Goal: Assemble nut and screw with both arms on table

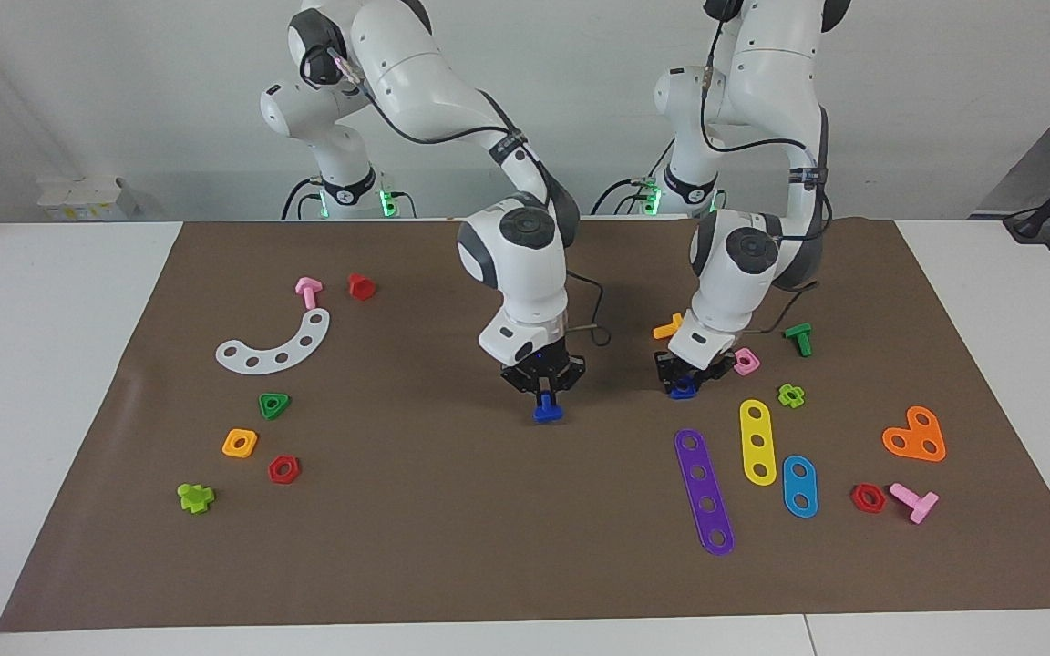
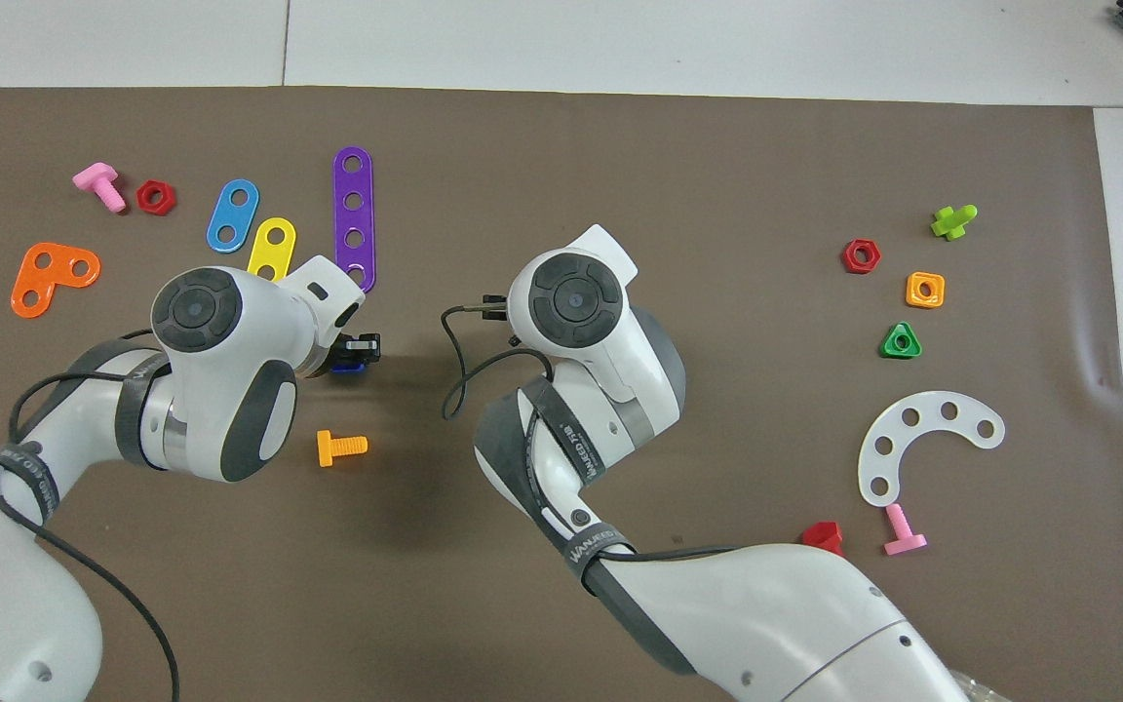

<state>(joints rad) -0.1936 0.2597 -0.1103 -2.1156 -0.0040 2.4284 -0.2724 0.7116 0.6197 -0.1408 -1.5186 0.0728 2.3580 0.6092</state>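
Observation:
My right gripper (image 1: 545,399) is over the middle of the brown mat (image 1: 452,528). It is shut on a small dark-blue piece, the screw (image 1: 547,412), which hangs just above the mat. My left gripper (image 1: 685,381) is low at the mat toward the left arm's end. It is shut on a second dark-blue piece, the nut (image 1: 682,391). In the overhead view the left gripper (image 2: 357,351) and the nut (image 2: 347,367) peek out beside the left wrist. The right wrist hides the right gripper and the screw there.
An orange screw (image 1: 668,326), a pink square nut (image 1: 746,362) and a green screw (image 1: 798,338) lie close around the left gripper. Purple (image 1: 704,492), yellow (image 1: 757,441) and blue (image 1: 799,486) strips lie farther from the robots. A white curved plate (image 1: 274,346) lies toward the right arm's end.

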